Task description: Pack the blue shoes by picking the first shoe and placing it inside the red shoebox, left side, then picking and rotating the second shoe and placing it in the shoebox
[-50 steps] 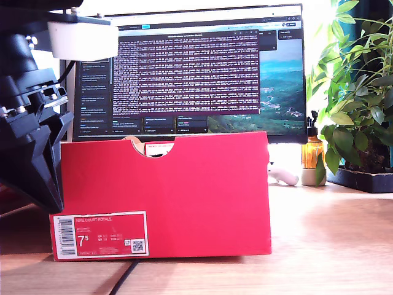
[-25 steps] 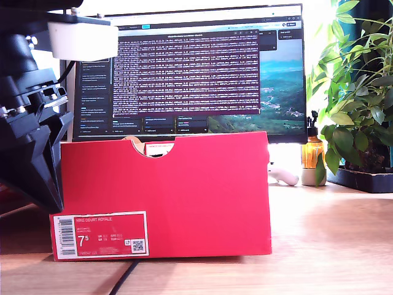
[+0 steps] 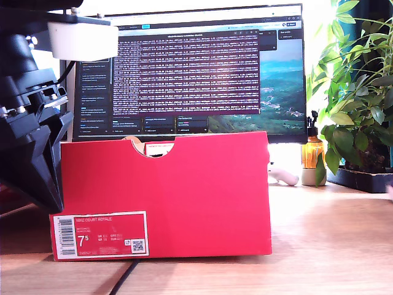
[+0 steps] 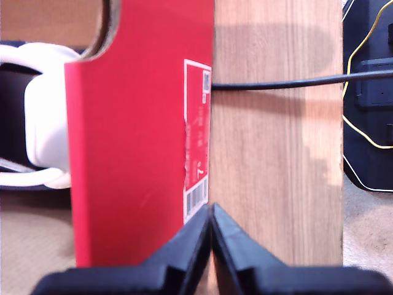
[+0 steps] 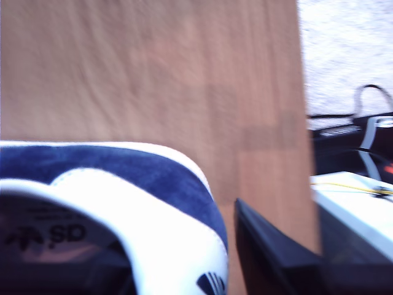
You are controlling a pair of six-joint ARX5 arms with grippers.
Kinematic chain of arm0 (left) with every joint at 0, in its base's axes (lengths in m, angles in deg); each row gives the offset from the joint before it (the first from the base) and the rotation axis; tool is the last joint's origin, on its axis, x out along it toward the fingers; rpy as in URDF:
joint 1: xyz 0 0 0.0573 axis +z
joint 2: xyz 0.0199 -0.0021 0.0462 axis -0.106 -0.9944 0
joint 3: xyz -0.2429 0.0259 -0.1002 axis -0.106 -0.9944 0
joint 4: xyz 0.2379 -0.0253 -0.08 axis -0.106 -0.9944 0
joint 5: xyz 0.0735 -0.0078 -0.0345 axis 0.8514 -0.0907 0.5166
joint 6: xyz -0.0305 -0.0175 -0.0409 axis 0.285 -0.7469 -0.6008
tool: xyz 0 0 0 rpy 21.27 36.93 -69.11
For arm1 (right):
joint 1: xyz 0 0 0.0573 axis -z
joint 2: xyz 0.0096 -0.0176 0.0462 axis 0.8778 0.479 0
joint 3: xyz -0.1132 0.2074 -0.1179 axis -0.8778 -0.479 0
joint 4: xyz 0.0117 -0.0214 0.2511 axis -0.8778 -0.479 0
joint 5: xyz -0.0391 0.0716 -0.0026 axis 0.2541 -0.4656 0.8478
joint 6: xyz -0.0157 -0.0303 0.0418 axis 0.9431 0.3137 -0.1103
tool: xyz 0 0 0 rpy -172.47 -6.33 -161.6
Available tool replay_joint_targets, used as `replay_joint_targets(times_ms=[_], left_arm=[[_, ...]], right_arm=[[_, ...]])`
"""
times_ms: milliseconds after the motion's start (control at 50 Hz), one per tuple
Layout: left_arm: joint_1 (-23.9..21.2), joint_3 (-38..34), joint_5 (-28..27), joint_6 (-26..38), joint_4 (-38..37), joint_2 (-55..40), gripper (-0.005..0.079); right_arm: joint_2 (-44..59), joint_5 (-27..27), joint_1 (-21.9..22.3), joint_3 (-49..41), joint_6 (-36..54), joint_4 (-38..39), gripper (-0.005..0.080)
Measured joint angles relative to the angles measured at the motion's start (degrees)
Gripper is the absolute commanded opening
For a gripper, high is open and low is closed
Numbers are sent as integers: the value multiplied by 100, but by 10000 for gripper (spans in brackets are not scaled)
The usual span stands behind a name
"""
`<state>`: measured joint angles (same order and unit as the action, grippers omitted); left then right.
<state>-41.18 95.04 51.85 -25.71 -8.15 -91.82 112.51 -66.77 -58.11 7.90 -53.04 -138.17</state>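
The red shoebox (image 3: pixel 184 190) stands in the middle of the wooden table, notch up, with its white 7.5 label (image 3: pixel 101 235) facing the exterior camera. From above I see the white heel (image 4: pixel 43 123) of a shoe lying inside the box (image 4: pixel 135 141). My first gripper (image 4: pixel 210 212) hangs shut and empty above the box's labelled wall; its black arm (image 3: pixel 31 153) fills the exterior view's left. A blue shoe (image 5: pixel 135 169) with a white collar sits heel-first in my second gripper (image 5: pixel 215 258), one black finger (image 5: pixel 270 258) beside the heel, the other hidden. The table below is blurred.
A monitor (image 3: pixel 190 67) stands behind the box. A leafy plant (image 3: pixel 356 92), an amber bottle (image 3: pixel 312 153) and a white object (image 3: pixel 284 175) sit at the exterior view's right. A black cable (image 4: pixel 276 83) runs from under the box over the table edge.
The exterior view is almost the same: box and arm have not moved. A faint pale blur now shows at that view's right edge.
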Motion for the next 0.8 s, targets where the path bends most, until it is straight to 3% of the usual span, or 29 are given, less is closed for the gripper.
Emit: replay_joint_targets(times_ms=[320, 500, 540, 560, 660, 680, 800], left_arm=[[0, 0, 0, 0, 0, 0, -18], [0, 0, 0, 0, 0, 0, -18], [0, 0, 0, 0, 0, 0, -18], [0, 0, 0, 0, -2, 0, -18], [0, 0, 0, 0, -2, 0, -18], [0, 0, 0, 0, 0, 0, -18], [0, 0, 0, 0, 0, 0, -18]], right_arm=[[-413, 260, -66, 225, 1032, -1189, -13], [-798, 505, -79, 756, 2817, -1252, -13], [-855, 525, -79, 944, 2850, -1250, -13], [-876, 535, -79, 1049, 3390, -1252, -13], [-942, 568, -79, 1502, 4179, -1255, -13], [-946, 573, -79, 1576, 4795, -1252, -13], [-949, 518, -79, 1961, 6004, -1270, -13]])
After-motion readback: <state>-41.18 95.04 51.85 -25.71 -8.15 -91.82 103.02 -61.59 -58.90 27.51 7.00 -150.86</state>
